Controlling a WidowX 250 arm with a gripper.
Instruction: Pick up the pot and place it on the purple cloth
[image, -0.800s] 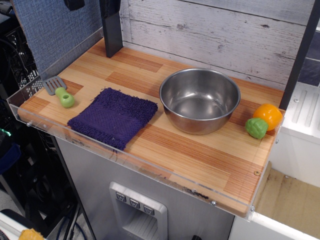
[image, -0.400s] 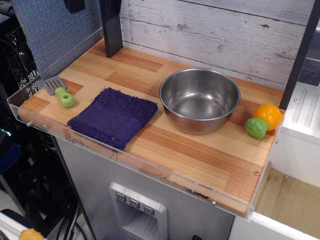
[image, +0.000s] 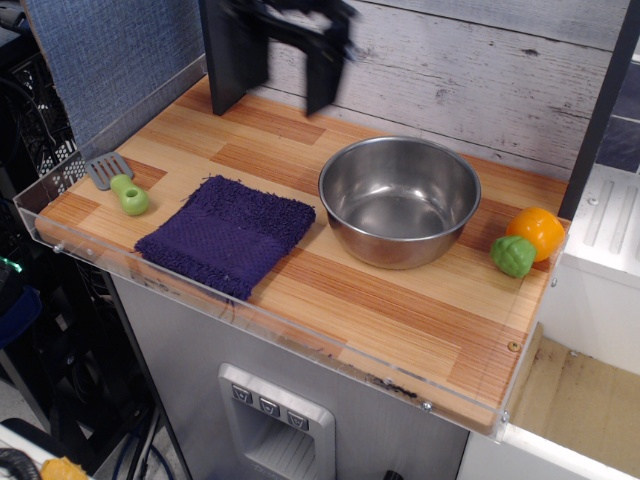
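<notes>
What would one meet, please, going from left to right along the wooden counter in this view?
spatula → purple cloth → pot → green toy vegetable, touching the orange one just right of it. The blurred end effector hangs above, at the back.

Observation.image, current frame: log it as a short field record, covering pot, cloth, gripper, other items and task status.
pot: steel bowl, upright on the wooden counter, empty
purple cloth: flat, left of the pot, apart from it
gripper: blurred at the top, above the counter's back; jaw state unclear
other items: green-handled spatula far left; orange and green toy vegetables far right
task status: pot not yet picked up
</notes>
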